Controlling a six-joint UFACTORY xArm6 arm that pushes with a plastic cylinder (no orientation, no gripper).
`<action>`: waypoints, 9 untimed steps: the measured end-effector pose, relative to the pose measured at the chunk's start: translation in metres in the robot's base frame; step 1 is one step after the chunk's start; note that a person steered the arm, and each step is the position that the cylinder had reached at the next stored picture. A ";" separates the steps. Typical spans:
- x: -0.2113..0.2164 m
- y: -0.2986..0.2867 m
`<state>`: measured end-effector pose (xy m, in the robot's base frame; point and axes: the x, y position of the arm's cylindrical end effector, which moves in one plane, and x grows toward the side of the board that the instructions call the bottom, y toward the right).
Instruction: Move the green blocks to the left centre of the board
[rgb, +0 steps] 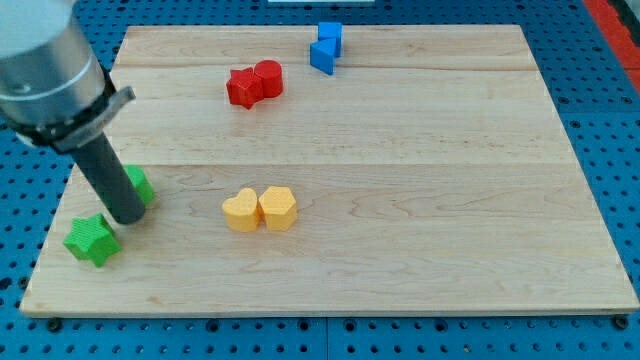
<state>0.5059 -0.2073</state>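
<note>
Two green blocks sit near the board's bottom left. A green star-shaped block (92, 240) lies near the left edge. A second green block (141, 186) sits just above and right of it, mostly hidden behind my rod, so its shape is unclear. My tip (127, 217) rests on the board between the two, touching or nearly touching both, right of the star block's top.
Two yellow blocks (260, 209) sit side by side at bottom centre. Two red blocks (254, 83) touch at upper centre-left. Two blue blocks (325, 46) sit at the top edge. The wooden board (450, 180) lies on a blue pegboard table.
</note>
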 end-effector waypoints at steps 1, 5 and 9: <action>-0.034 -0.008; 0.048 0.039; 0.062 -0.032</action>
<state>0.5675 -0.2389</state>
